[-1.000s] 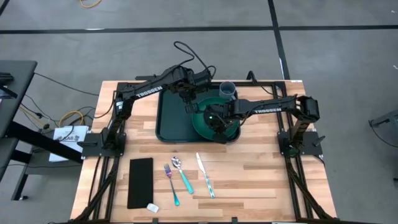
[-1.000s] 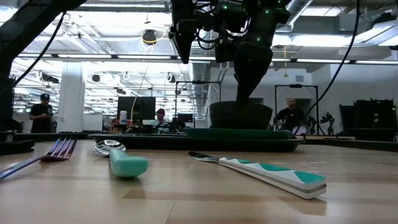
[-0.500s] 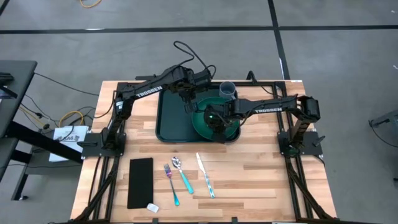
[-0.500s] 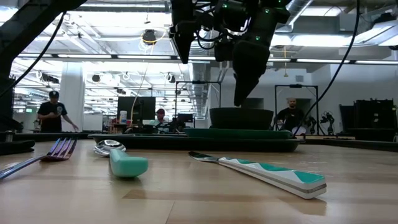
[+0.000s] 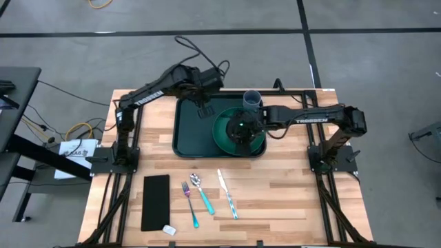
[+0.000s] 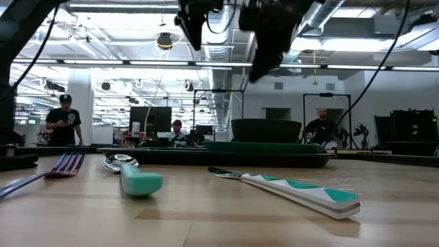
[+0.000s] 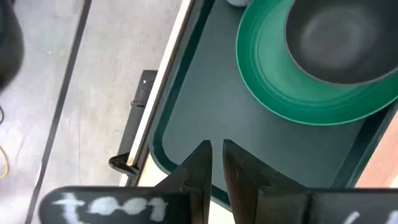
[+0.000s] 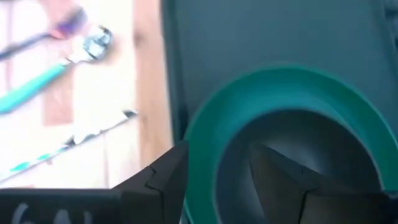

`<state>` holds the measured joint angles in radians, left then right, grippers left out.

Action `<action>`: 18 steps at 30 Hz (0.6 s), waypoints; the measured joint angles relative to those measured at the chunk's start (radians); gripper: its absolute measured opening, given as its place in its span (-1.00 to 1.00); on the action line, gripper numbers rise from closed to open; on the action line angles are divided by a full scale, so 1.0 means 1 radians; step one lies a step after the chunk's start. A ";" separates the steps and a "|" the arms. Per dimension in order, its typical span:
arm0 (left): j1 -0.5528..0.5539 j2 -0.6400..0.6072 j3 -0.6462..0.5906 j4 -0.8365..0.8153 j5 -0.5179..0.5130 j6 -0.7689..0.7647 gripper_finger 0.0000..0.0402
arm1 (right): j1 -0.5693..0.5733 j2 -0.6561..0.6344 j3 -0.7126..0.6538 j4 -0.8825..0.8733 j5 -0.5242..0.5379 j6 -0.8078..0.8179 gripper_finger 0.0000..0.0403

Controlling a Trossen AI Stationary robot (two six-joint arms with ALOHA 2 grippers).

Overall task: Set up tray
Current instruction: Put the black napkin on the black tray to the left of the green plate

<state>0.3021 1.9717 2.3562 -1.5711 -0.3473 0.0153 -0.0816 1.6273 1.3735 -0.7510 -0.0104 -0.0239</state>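
Wooden table (image 5: 289, 200) with the big dark green tray (image 5: 189, 131) parked mid-table toward the far edge, long side running along that edge. On the tray's right half: round green plate (image 5: 224, 138) with a dark bowl (image 6: 266, 130) sitting on it, and a small grey cup (image 5: 252, 99) at the tray's far right corner. Nearer the front edge, off the tray: narrow black napkin (image 5: 156, 201) toward the left, then fork (image 5: 189, 195), teal-handled spoon (image 5: 203, 196) and knife (image 5: 228, 194) lined up side by side near the middle (little white thing (image 5: 169, 229) just by the napkin's near corner, can't tell what).

Left tool (image 7: 214, 155) hanging above the tray's far left part, fingers almost together with only a thin gap, holding nothing. Right tool (image 8: 217, 171) up above the plate and bowl, fingers partly open, also empty, not touching anything as seen from the low view.

A few people standing around in the room behind the table.
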 joint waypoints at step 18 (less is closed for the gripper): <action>0.006 -0.074 -0.026 0.007 0.107 -0.032 -0.85 | 0.071 -0.336 -0.220 0.033 -0.219 0.095 -0.37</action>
<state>0.3080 1.8981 2.3303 -1.5640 -0.2405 -0.0168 -0.0105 1.2918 1.1539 -0.7178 -0.2298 0.0712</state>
